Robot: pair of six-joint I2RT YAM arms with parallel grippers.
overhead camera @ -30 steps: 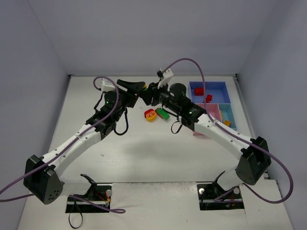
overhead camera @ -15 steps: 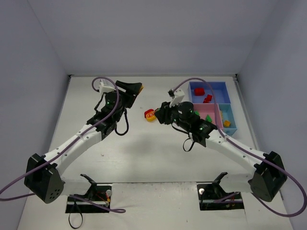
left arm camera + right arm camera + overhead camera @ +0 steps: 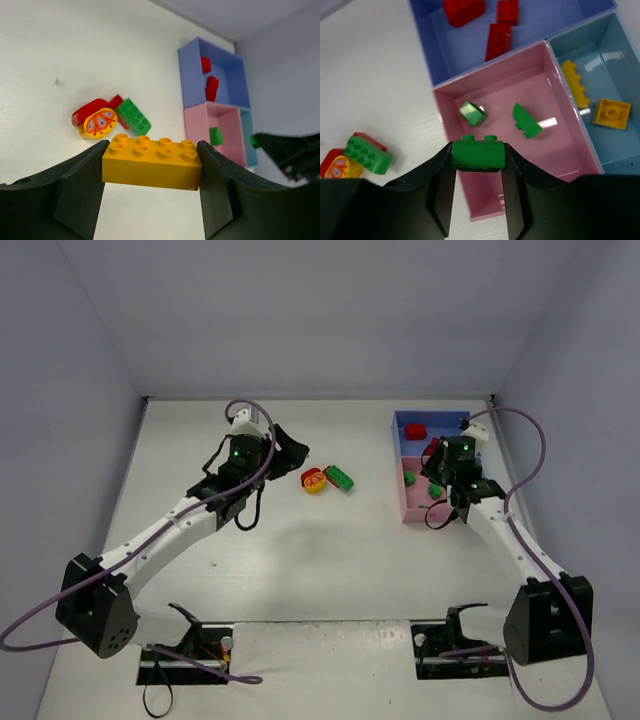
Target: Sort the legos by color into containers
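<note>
My left gripper [image 3: 294, 452] is shut on an orange brick [image 3: 151, 162] and holds it above the table, left of the loose pile. The pile is a red brick [image 3: 86, 111], a round yellow patterned piece [image 3: 100, 122] and a green brick [image 3: 133, 116]; it also shows in the top view [image 3: 325, 479]. My right gripper [image 3: 440, 462] is shut on a small green brick [image 3: 478, 154] above the near left part of the pink compartment [image 3: 555, 155]. Two green pieces [image 3: 472, 113] [image 3: 526, 121] lie in that compartment.
The blue compartment [image 3: 555, 22] holds three red bricks [image 3: 499, 41]. The light-blue compartment [image 3: 615, 70] holds two yellow pieces [image 3: 611, 113]. The tray stands at the table's far right, close to the right wall. Walls enclose the table on three sides.
My right arm has swung from the table's middle to the right, over the pink compartment, carrying the green brick. My left gripper has come down a little with the orange brick.
</note>
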